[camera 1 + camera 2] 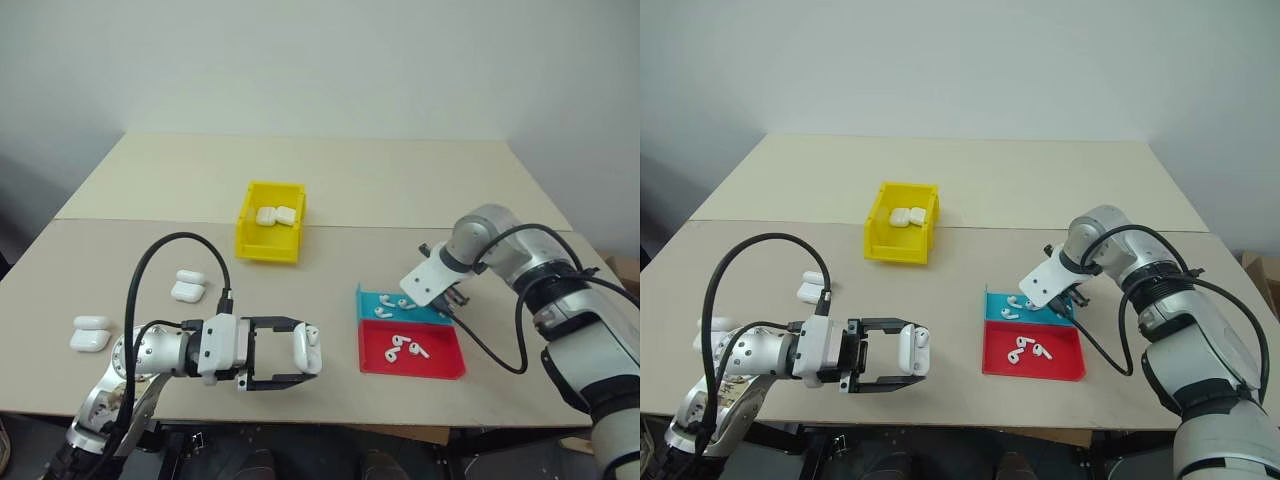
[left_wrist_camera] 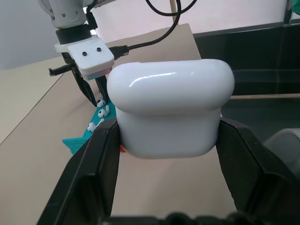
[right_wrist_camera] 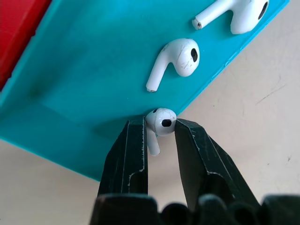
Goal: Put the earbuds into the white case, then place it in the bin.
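The right gripper (image 3: 159, 129) points down over the blue tray (image 3: 84, 84), its fingers pinching one white earbud (image 3: 161, 123); two more earbuds lie just beyond. The left gripper (image 1: 296, 352) clamps the white case (image 1: 307, 348), level above the table (image 1: 400, 180). The yellow bin (image 1: 268, 245) sits farther off.

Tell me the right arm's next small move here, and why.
Probably finish closing, then lift straight up. The right gripper has its fingers on either side of an earbud at the blue tray edge, and the left gripper holds the white case ready for it.
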`<state>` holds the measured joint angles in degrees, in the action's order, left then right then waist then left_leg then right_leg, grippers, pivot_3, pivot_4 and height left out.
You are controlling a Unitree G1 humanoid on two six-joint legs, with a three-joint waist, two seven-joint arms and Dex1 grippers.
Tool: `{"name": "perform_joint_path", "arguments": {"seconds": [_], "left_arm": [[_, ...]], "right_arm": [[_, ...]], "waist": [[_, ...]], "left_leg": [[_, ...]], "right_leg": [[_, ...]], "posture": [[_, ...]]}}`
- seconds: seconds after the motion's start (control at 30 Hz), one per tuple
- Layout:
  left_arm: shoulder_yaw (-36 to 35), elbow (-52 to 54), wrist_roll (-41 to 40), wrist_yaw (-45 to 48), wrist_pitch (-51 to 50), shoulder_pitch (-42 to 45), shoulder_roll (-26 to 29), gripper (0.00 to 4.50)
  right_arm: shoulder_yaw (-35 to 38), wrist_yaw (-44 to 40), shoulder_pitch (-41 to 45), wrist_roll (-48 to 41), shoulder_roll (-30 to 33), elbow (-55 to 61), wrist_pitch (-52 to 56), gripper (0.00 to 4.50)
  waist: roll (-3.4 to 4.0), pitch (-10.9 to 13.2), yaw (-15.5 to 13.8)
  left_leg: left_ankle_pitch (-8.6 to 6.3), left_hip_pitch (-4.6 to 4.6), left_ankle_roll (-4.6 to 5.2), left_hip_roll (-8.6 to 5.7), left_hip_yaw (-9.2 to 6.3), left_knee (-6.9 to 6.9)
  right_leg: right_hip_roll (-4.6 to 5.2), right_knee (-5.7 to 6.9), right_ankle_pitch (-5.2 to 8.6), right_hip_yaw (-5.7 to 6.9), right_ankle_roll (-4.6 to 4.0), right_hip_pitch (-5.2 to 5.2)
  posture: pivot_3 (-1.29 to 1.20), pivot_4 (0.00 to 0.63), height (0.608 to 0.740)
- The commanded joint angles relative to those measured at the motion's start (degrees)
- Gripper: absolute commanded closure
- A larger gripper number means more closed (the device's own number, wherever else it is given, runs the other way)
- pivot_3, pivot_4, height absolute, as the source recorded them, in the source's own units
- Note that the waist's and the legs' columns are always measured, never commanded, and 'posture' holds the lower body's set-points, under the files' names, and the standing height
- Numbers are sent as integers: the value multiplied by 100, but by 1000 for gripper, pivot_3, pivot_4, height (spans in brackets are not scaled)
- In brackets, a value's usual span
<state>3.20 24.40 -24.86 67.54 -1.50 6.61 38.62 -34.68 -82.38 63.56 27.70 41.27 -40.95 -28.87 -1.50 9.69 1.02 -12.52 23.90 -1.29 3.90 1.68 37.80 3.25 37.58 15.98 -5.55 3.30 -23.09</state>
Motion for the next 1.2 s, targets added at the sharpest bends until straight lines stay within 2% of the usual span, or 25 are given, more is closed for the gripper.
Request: {"name": "perform_joint_path", "arguments": {"seconds": [0.03,0.23,0.4,0.5,0.53,0.63,0.77,0.97,1.1,1.2], "left_arm": [[-24,82,-93,-13,97,117,-18,1729],[-105,57,-278,-106,-49,352,-99,1729],[-170,125,-634,-358,-381,735,-255,1729],[-112,207,-960,-602,-779,1181,-454,1729],[-104,212,-1020,-632,-853,1266,-494,1729],[-38,162,-1060,-659,-1003,1479,-574,1729],[81,-15,-1099,-611,-1083,1782,-787,1729],[226,-245,-1212,-629,-1213,2298,-1242,1729],[270,-321,-1185,-637,-1264,2459,-1369,1729],[296,-410,-1109,-580,-1205,2540,-1421,1729]], "right_arm": [[422,-298,-32,-433,184,523,429,3590],[1421,-657,-497,-1597,576,2046,1996,3590],[2839,-351,-1209,-3162,795,4128,4930,3590],[4296,157,-1676,-4665,915,5864,7565,3590],[4628,345,-1775,-5029,912,6254,8128,3590],[5516,1079,-1761,-5985,612,7090,9759,3590],[6763,1863,-1249,-6976,-150,7816,11802,3590],[7647,3464,-1239,-8941,-1151,7924,12137,3590],[7646,4404,-1487,-10118,-1343,7926,12036,3590],[7288,5145,-1806,-10984,-1129,7878,11506,3590]], "waist": [[0,0,-4],[1,0,-37],[0,0,-41],[0,1,-75],[1,0,-89],[1,-3,-63],[1,-4,-19],[2,-6,-24],[2,-6,-17],[2,-6,-17]], "left_leg": [[0,0,0,0,0,0],[0,0,0,0,0,0],[0,2,1,0,-4,4],[0,3,1,0,-7,5],[0,9,0,-1,-13,5],[-1,10,1,-1,-15,7],[0,-9,0,-4,-15,7],[1,-20,1,-6,-23,7],[0,-15,2,-5,-27,3],[0,-10,3,-6,-29,2]], "right_leg": [[0,1,0,0,0,0],[0,2,0,0,0,1],[1,1,0,2,1,6],[1,4,0,2,1,5],[1,5,0,6,1,4],[-1,2,0,7,2,6],[-4,8,0,3,2,20],[-5,-3,-1,7,4,46],[-6,-13,0,8,7,44],[-5,-18,0,10,7,44]], "posture": [[0,150,740],[0,150,740],[0,150,740],[0,150,740],[0,150,740],[0,150,740],[0,150,740],[0,150,740],[0,150,740],[0,150,740]]}}
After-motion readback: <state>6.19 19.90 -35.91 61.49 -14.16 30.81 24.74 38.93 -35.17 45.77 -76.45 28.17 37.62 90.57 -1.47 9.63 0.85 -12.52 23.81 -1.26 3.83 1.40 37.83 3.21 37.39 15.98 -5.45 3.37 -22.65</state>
